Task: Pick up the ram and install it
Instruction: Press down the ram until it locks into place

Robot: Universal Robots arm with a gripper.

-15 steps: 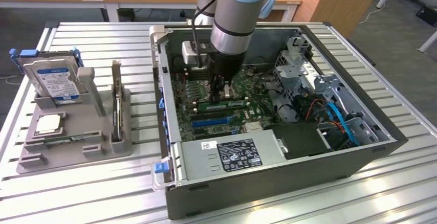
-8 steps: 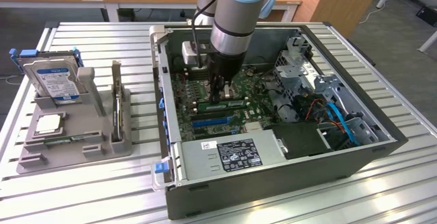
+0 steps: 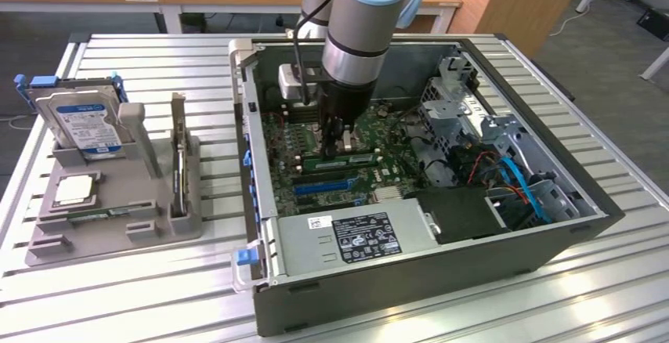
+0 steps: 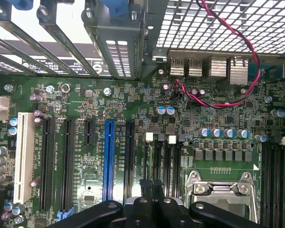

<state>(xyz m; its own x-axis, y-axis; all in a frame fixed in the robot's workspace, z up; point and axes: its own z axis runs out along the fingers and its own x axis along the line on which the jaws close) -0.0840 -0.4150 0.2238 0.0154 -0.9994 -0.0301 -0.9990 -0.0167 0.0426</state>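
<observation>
The fingers (image 4: 146, 194) are pressed together with nothing between them that I can make out, pointing straight down from the arm into the open computer case (image 3: 418, 280). They hang close over the motherboard (image 4: 85, 104), just by the short run of black memory slots (image 4: 161, 154) beside the processor socket (image 4: 221, 190). A green ram stick stands in one of those slots.

Beyond the case wall, on the exterior view's left, a grey holder (image 3: 115, 237) stands on the slatted surface (image 3: 125, 304). What I take to be another ram (image 3: 102, 216) stick lies low in its near part, just below the square silver processor chip (image 3: 75, 191). The hard drive (image 3: 84, 124) stands behind it and the tall expansion card (image 3: 180, 163) is on edge to one side.

So the ram is right below the fingers, inside the case and near the exterior view's middle. Its long axis seems to run roughly across that view, nearly flat, though it is too small to be sure of its exact lie.
</observation>
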